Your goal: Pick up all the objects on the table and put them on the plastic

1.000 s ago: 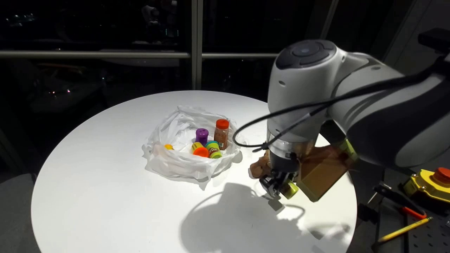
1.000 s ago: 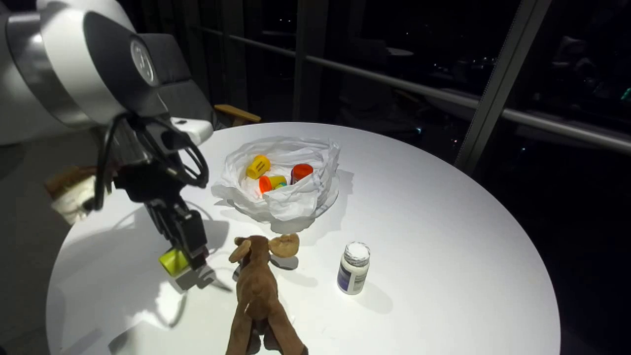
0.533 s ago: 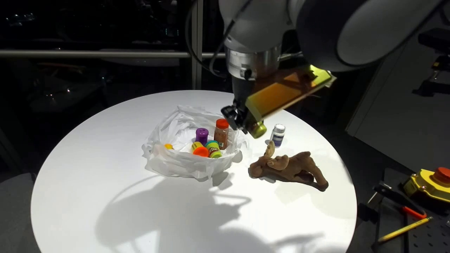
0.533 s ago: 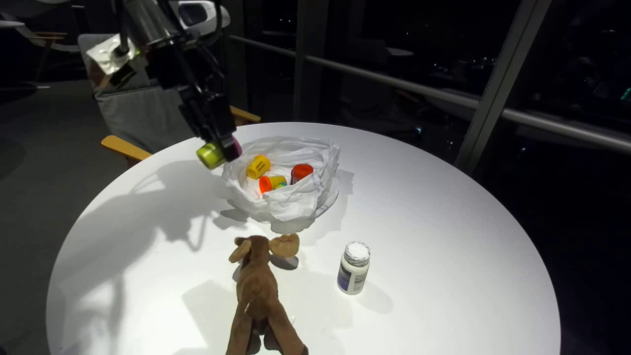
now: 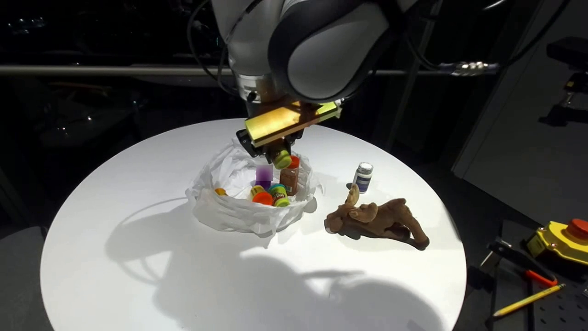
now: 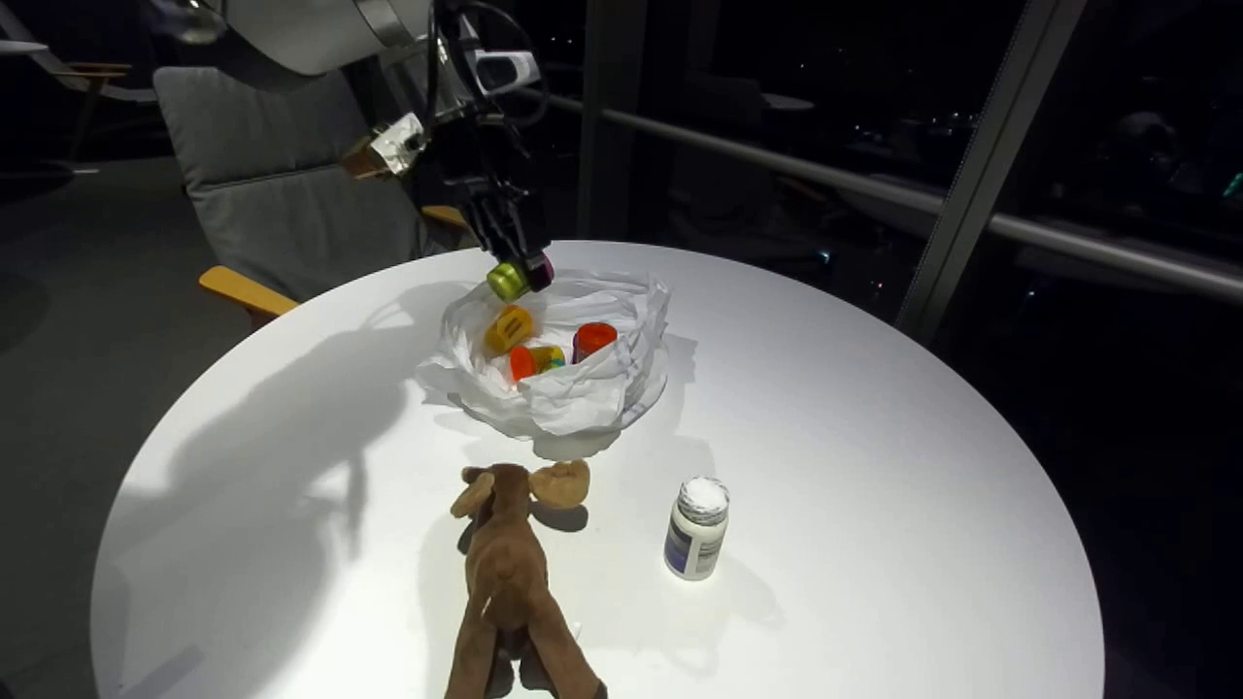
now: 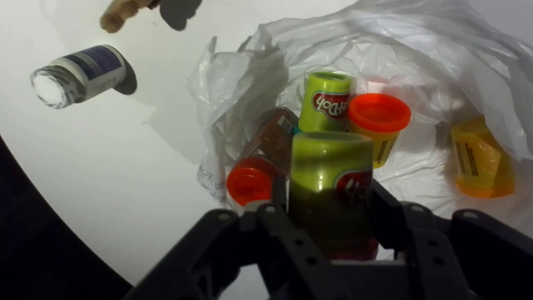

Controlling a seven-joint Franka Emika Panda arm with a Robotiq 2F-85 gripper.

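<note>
My gripper [image 7: 329, 196] is shut on a lime-green tub [image 7: 329, 160] with a magenta lid, lying sideways between the fingers. Gripper and tub hang above the crumpled white plastic [image 6: 573, 413], by its rim in an exterior view. Inside the plastic lie a second green tub [image 7: 325, 100], a yellow tub with an orange lid [image 7: 379, 112], another yellow tub [image 7: 479, 158], a purple tub [image 5: 264, 177] and a red-capped brown jar [image 5: 289, 179]. Out on the table are a brown plush moose [image 6: 510, 573] and a white bottle [image 6: 696, 529], which stands upright.
The round white table [image 5: 115, 193] has its edge all round the scene. An armchair [image 6: 282, 184] stands behind it. Beside the table, a side surface holds a yellow box with a red button [image 5: 562, 241] and a pencil [image 5: 528, 301].
The gripper, with the green tub held, has risen from low beside the moose and swung across to above the plastic. The moose, bottle and tubs in the plastic have stayed put.
</note>
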